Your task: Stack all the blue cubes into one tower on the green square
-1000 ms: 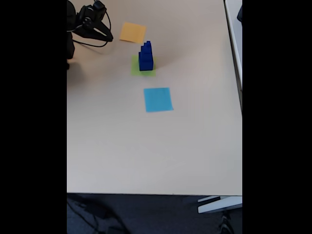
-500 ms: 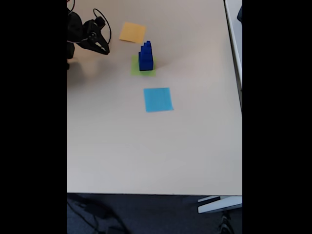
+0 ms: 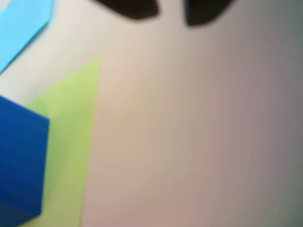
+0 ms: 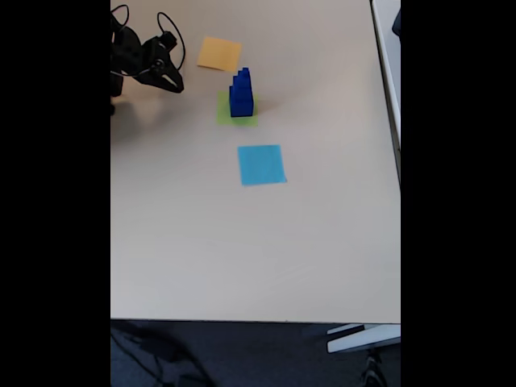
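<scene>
Fixed view, near to far: bare table (image 4: 242,258) at bottom; light-blue square (image 4: 261,164) at centre; above it, blue cubes (image 4: 241,93) in stepped tower on green square (image 4: 236,109); orange square (image 4: 219,53) beyond. Gripper (image 4: 172,82) at upper left, well clear of tower, empty; jaws appear slightly parted. Stack looks complete. Best finish, likely: retreat away from tower, no sweep across it.

The arm sits at the upper left of the fixed view, folded low, its gripper (image 4: 172,84) pointing down and to the right. In the wrist view 2 dark, blurred fingertips (image 3: 130,8) enter from the top edge with a gap between them, holding nothing.
</scene>
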Robot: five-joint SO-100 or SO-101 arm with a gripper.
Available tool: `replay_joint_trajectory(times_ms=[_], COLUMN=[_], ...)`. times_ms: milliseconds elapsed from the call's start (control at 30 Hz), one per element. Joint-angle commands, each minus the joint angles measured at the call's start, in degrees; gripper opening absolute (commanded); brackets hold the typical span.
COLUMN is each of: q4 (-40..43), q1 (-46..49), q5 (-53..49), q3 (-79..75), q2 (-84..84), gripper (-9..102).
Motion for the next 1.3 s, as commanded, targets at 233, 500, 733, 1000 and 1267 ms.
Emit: replay_joint_trajectory(times_ms=[233,500,733,1000,1267], q4=[-0.88,-0.62,-0.62,-0.62,-0.62], q1=[-0.7,-0.7,-0.7,-0.7,-0.7], q5=[-0.09,0.09,0.09,0.09,0.09], q3=[0.44,0.0,-0.09,-0.09,-0.09], q2=[1.41,1.41,1.41,1.41,1.41], gripper=[0,0,0,0,0])
